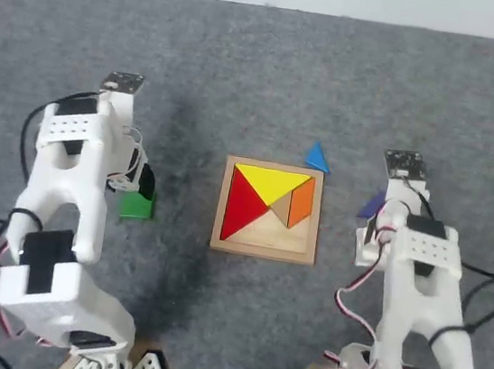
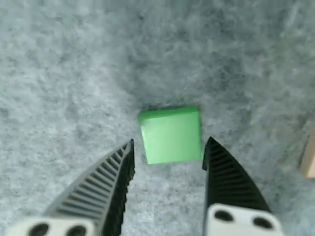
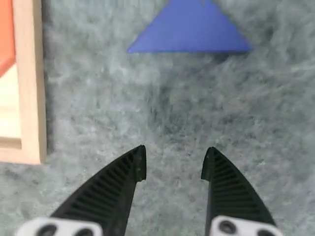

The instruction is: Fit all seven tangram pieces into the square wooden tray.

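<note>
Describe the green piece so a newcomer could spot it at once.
Find the square wooden tray mid-table on the grey carpet. Off its side nearest the left arm, a flat green square piece lies right at the open left gripper. It is the only green piece, and lies outside the tray.

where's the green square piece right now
The green square piece lies on the grey carpet left of the square wooden tray in the high view, with the open fingers of the left gripper flanking it.
</note>
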